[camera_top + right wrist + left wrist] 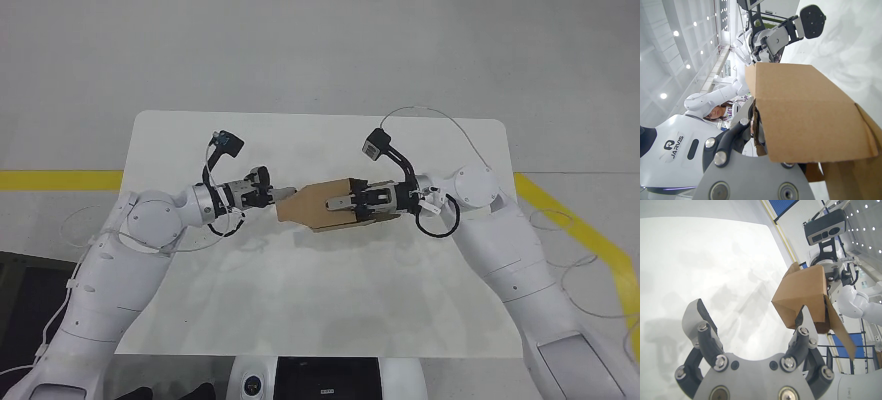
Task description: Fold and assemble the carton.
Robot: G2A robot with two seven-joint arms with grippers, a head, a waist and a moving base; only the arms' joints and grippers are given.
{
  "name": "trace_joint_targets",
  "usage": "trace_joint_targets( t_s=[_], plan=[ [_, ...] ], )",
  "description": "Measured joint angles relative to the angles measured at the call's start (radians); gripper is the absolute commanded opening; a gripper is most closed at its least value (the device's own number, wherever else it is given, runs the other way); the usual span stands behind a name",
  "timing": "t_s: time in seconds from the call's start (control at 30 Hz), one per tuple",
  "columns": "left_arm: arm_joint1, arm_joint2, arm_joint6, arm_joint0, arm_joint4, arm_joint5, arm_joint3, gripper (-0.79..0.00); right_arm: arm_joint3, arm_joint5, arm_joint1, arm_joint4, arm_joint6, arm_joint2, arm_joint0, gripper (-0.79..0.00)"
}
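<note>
The table has rounded corners. Its left edge lies under the left arm's elbow.

The left gripper sits over the middle of the table, left of centre, and points right. Its jaws are spread wide with nothing between them. One fingertip is at the carton's left end; whether it touches cannot be told.

The carton lies lengthwise between the two grippers over the table's centre, well away from every edge. In the left wrist view its body is squared up, a long flap hangs open from the near end, and a short flap stands up at the far end. Its underside is well clear of the table.

The right gripper is clamped on the carton's right part, one finger pressed against a side wall.

A broad bare stretch of table lies on the near side of the carton, and a narrower strip on the far side.
</note>
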Motion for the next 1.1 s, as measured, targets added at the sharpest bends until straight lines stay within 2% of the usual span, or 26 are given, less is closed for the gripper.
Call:
trace_joint_targets(
  t_s=[0.27, 0.5, 0.83, 1.1],
  plan=[
    [0.006, -0.051, 0.021, 0.001, -0.035, 0.004, -0.02, 0.0, 0.002, 0.025, 0.007, -0.053, -0.011, 0.007, 0.0, -0.785],
    [0.006, -0.029, -0.014, 0.02, -0.034, -0.023, -0.089, 0.0, -0.015, 0.042, 0.007, -0.058, -0.022, 0.003, 0.001, -0.785],
    [0.002, 0.0, 0.011, 0.012, 0.025, -0.008, -0.035, 0.0, -0.033, 0.037, 0.01, -0.02, -0.005, 0.018, -0.007, -0.785],
    [0.002, -0.008, 0.024, 0.015, 0.013, -0.018, -0.038, 0.0, -0.031, 0.035, 0.004, 0.005, -0.009, 0.006, -0.002, -0.785]
  ],
)
